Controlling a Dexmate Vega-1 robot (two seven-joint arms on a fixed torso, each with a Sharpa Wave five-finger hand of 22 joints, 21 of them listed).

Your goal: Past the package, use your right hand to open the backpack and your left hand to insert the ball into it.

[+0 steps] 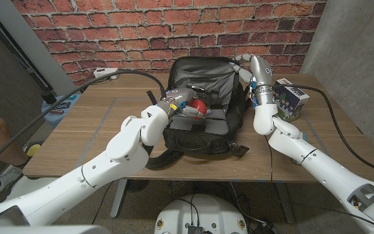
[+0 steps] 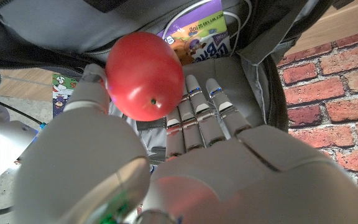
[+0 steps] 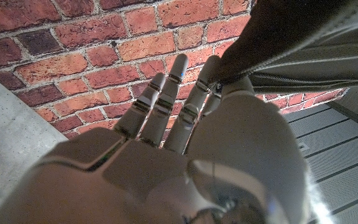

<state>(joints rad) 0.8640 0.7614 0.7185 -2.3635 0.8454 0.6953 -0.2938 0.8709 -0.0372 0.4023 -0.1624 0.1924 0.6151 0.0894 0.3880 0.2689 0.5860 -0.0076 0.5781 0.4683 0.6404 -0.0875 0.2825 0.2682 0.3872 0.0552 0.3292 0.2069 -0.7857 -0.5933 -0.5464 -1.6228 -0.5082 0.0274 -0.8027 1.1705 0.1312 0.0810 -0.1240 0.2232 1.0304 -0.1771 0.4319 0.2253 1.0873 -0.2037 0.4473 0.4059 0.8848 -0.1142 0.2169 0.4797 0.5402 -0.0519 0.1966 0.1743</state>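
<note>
Left hand (image 1: 174,104) is over the open mouth of the black fabric backpack (image 1: 203,133), which lies on the wooden table (image 1: 89,136), and holds the glossy red ball (image 1: 199,106); in the left wrist view the ball (image 2: 145,74) sits pinched between thumb and fingers (image 2: 201,112), above the grey lining, not yet let go. Judged progress: backpack opened, ball carried to the opening; release into the compartment still outstanding. Inside the bag, a purple-and-white printed packet (image 2: 197,40) shows lettering upside down, too partial to read with confidence. Right hand (image 1: 244,64) is at the far right edge of the backpack, lifting the flap; the right wrist view shows the dark zip edge (image 3: 278,56) caught between thumb and fingers (image 3: 166,93), other fingers extended. A white and blue printed carton (image 1: 289,99) stands on the table just beside the right forearm; its print is too small to read.
</note>
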